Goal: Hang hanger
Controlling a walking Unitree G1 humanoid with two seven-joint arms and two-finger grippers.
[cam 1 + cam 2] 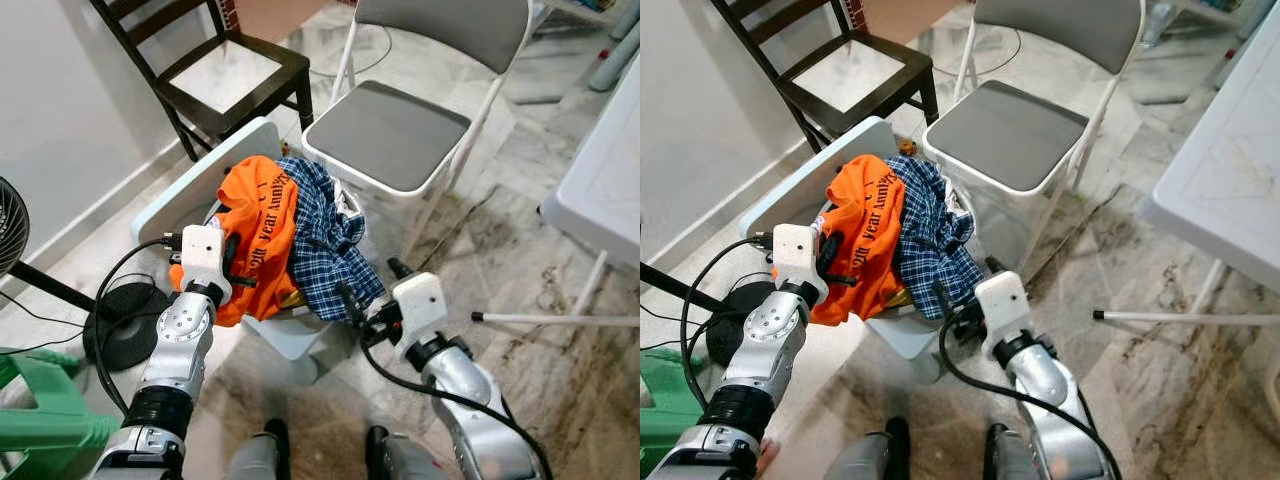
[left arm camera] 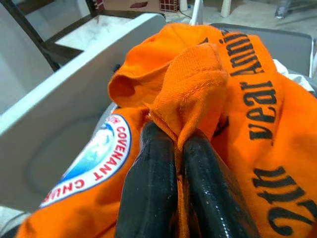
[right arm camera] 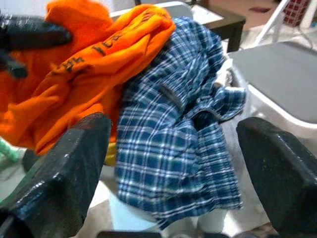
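An orange T-shirt [image 1: 262, 225] with black lettering lies draped over a white laundry bin [image 1: 200, 172], and a blue plaid shirt [image 1: 325, 240] hangs beside it on the right. My left gripper [image 1: 232, 262] is at the orange shirt's left side. In the left wrist view its fingers [image 2: 153, 168] are shut on a bunched fold of the orange fabric [image 2: 198, 74]. My right gripper [image 1: 372, 290] is held low by the plaid shirt's hanging hem. It is open, with the plaid cloth [image 3: 173, 139] a little ahead of its fingers [image 3: 69, 168].
A grey folding chair [image 1: 385, 130] stands right behind the bin, a dark wooden chair [image 1: 220, 70] at the back left. A white table [image 1: 600, 180] is on the right, its leg [image 1: 555, 320] along the floor. A fan base [image 1: 125, 320] and green plastic furniture [image 1: 40, 415] sit left.
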